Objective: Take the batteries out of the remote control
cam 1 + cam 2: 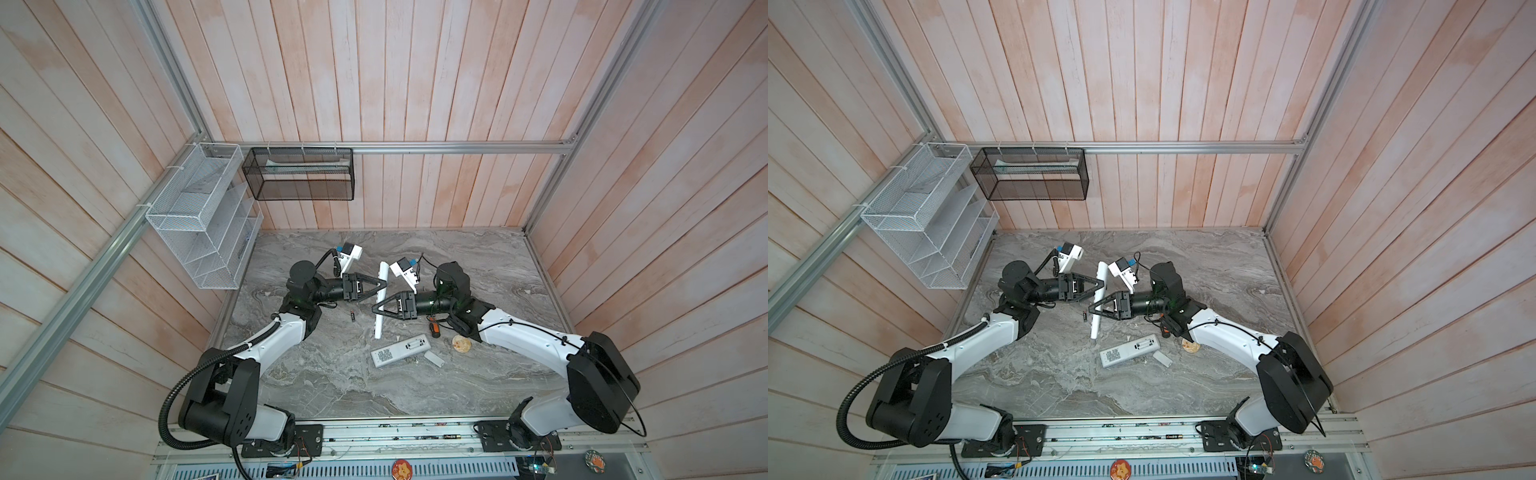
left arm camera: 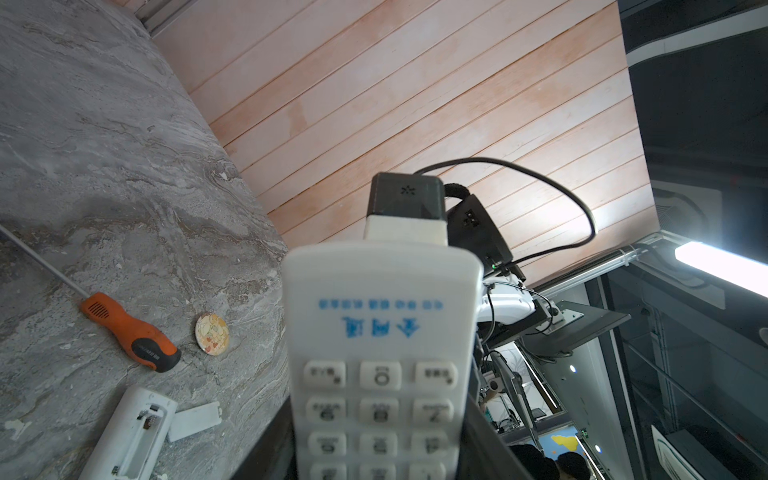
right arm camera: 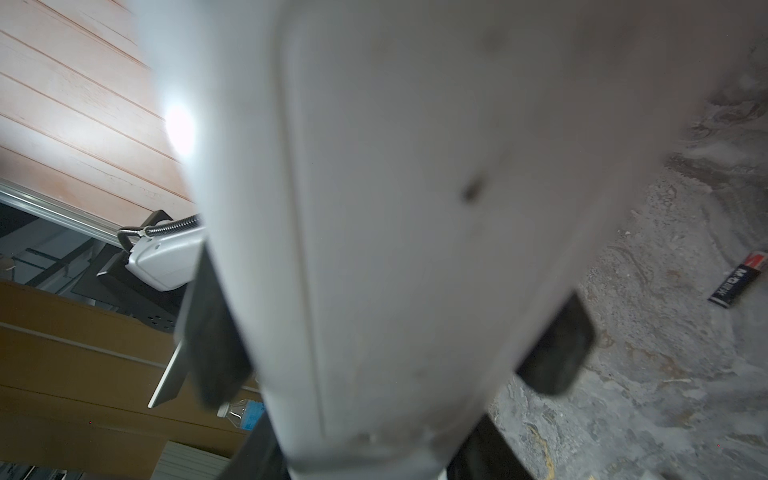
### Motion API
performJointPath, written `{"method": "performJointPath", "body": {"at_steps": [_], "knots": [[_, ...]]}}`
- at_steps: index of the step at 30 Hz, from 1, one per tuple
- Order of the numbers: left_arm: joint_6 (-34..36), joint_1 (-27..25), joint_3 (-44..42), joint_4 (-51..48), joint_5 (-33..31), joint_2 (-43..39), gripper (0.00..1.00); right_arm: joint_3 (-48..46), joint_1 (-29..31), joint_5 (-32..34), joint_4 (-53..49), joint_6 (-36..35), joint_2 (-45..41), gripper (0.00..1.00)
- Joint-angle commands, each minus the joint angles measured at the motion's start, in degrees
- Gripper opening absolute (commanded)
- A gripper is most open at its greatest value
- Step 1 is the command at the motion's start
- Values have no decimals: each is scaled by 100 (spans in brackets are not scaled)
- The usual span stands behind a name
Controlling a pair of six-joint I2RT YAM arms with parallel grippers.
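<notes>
The left gripper (image 1: 385,284) is clamped across the width of a white remote control (image 1: 378,326), button face toward its wrist camera, holding it raised off the marble table (image 1: 332,386). The right gripper (image 1: 374,309) meets the same remote control from the opposite side, a little further along its length. In its wrist view the dark pads (image 3: 557,353) sit against both long edges of the plain back, so it looks closed on the body, though that view is blurred. A seam outlines the back cover, which appears to be in place, so any cells inside are hidden. I judge the step in hand to be passing this unit from the left gripper to the right. Next, the left gripper would need to let go while the right keeps hold. One black battery (image 1: 352,316) lies loose on the table near the grippers. Toward the front lie a second remote (image 1: 388,356) with its bay open, its loose cover (image 1: 434,358) and an orange-handled screwdriver (image 1: 434,331).
</notes>
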Motion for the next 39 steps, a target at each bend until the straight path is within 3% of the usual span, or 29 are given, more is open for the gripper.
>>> {"method": "performJointPath", "body": {"at_steps": [1,7,8,13,16,19,24,27,33,36,39], "knots": [[-252,-32,25,264,-12,3,44,-12,48,-109,128,-215,62,32],[-46,66,115,-139,28,-99,95,287,18,401,-1300,-1209,-106,26],[32,142,117,-284,54,-173,100,403,-11,636,-1767,-1492,-142,25],[523,741,-7,-1314,266,-764,100,1270,-39,2571,-4529,-3411,-112,25],[1334,905,142,-2594,398,-1019,100,1631,-45,3503,-5512,-4239,35,24],[1995,911,321,-3512,414,-1127,100,1916,-36,3690,-6090,-4809,225,24],[2331,857,364,-3825,491,-1132,100,2365,12,3453,-6682,-5320,546,23],[2912,813,518,-4486,367,-1056,100,2476,38,3185,-6685,-5340,555,23],[2990,346,455,-4343,-85,-868,100,2415,36,2790,-6339,-4918,478,23],[2985,104,390,-4210,-548,-831,100,2230,-222,2677,-5885,-3727,439,26],[3044,-88,136,-4018,-1178,-1126,100,1489,-696,2060,-4894,-1849,124,27]]}}
